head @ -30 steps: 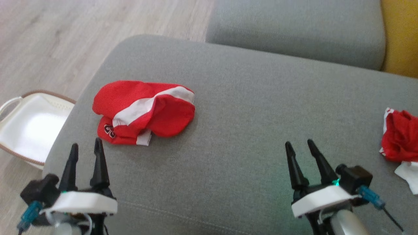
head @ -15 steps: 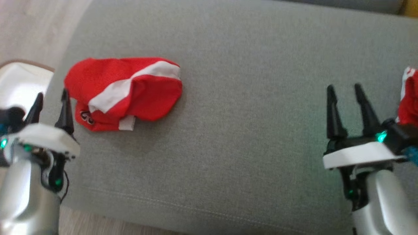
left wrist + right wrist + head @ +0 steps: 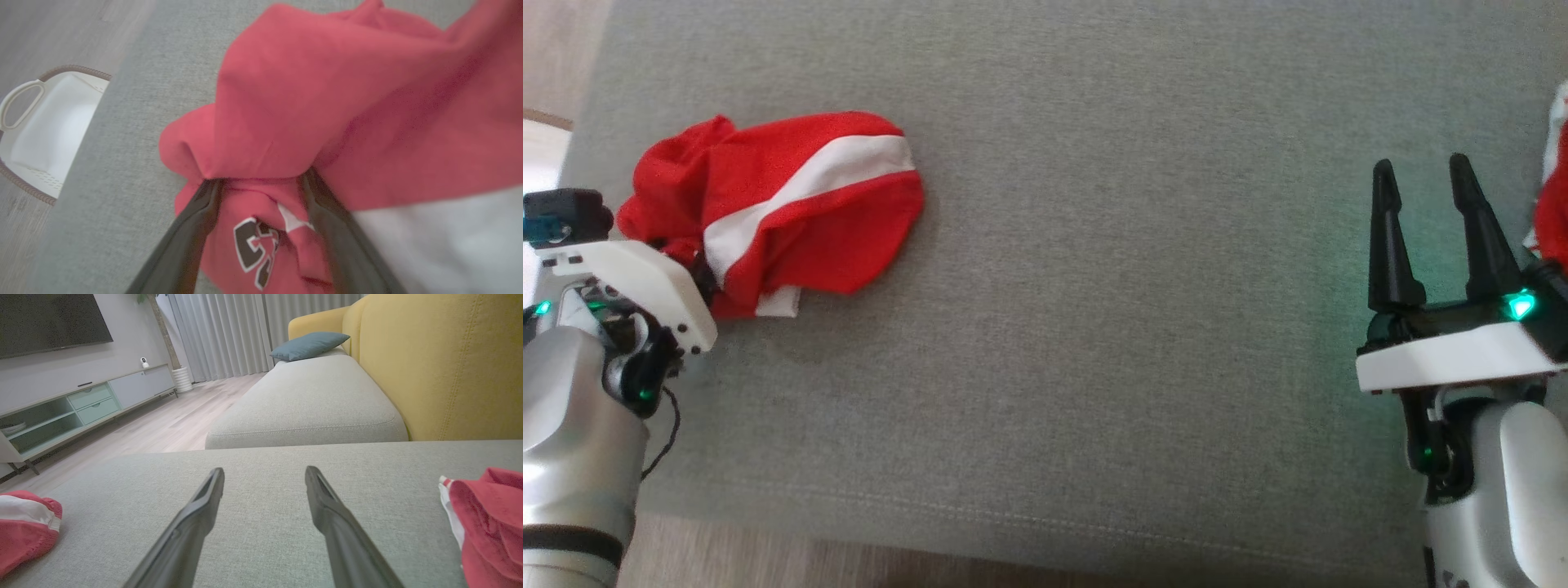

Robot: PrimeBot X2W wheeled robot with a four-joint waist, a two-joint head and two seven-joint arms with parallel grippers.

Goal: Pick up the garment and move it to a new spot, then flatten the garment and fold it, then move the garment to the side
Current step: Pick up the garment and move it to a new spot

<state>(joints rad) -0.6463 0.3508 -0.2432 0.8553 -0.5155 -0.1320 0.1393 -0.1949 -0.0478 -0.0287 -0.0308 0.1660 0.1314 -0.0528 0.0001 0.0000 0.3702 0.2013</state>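
While my left claw (image 3: 259, 179) sits spread wide, fingers pushed into the garment (image 3: 792, 204) at the sofa's (image 3: 1135, 327) left edge, the pickup is the step in hand. Next I'd clench on the fabric and lift. My right claw (image 3: 1421, 163) hangs released, empty, at the right.

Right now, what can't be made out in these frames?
Tips of the left gripper: left wrist view, tucked under a fold of the red garment; how much cloth lies between them is unclear.
The logo: left wrist view, partly folded under and blurred; unreadable.
The second red garment: right wrist view, cut off by the right edge.
The white basket: left wrist view, partly behind the sofa cushion.
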